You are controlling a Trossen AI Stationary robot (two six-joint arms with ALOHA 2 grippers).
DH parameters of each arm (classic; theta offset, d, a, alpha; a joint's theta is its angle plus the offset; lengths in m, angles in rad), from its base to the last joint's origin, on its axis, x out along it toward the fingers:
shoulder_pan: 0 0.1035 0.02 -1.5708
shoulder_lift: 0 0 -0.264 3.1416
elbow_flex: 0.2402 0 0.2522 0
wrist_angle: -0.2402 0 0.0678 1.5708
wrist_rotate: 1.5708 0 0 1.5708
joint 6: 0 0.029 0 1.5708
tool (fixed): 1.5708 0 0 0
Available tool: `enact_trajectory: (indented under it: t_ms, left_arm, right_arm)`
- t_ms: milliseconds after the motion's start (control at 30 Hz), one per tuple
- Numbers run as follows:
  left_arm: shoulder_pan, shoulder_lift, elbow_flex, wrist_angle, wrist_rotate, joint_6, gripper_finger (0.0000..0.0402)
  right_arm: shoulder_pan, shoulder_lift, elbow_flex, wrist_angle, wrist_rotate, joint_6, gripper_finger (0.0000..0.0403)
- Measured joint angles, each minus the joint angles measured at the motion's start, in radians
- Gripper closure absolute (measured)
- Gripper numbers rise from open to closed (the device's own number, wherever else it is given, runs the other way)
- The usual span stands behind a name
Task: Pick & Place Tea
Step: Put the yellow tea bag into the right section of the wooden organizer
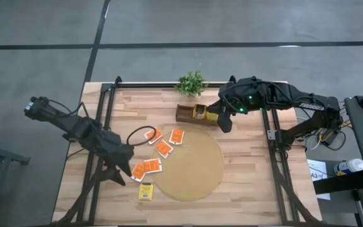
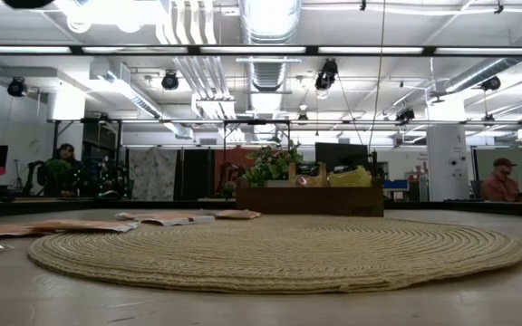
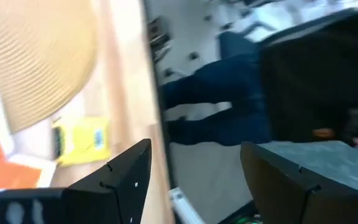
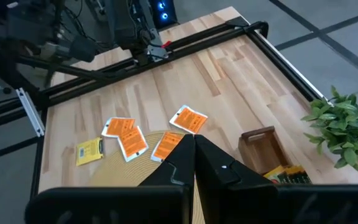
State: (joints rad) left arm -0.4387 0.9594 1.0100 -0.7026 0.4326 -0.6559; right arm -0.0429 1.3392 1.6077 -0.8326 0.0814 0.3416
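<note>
Several orange-red tea packets lie flat on the wood at the left rim of the round tan mat, and one yellow packet lies nearer the front edge. A wooden box at the back has yellow packets in it. My left gripper hovers open over the table's left side by the orange packets; nothing is between its fingers. My right gripper hangs shut and empty just right of the box, its fingers together.
A small green plant stands behind the box at the far edge. A dark loop of cable sticks out from my left arm above the table by the packets. Black frame rails run along the table's left and right sides. People show in the room beyond.
</note>
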Motion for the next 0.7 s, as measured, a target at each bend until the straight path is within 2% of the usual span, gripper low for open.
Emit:
enact_trajectory:
  t_ms: [233, 433, 500, 700]
  left_arm:
    - [-0.09, 0.062, 0.0, -0.086, -0.161, -0.081, 0.0162]
    - [-0.181, 0.202, 0.0, -0.085, -0.315, -0.178, 0.0162]
    - [-0.2, 0.262, 0.0, -0.082, -0.338, -0.219, 0.0162]
    - [-0.213, 0.43, 0.003, -0.071, -0.322, -0.425, 0.0162]
  right_arm:
    - [0.002, 0.0, 0.0, 0.0, 0.001, 0.0, 0.0394]
    - [0.002, 0.0, 0.0, 0.0, 0.0, -0.013, 0.0394]
    - [0.002, 0.0, 0.0, 0.0, 0.0, -0.023, 0.0394]
    - [0.002, 0.0, 0.0, 0.0, 0.0, -0.036, 0.0394]
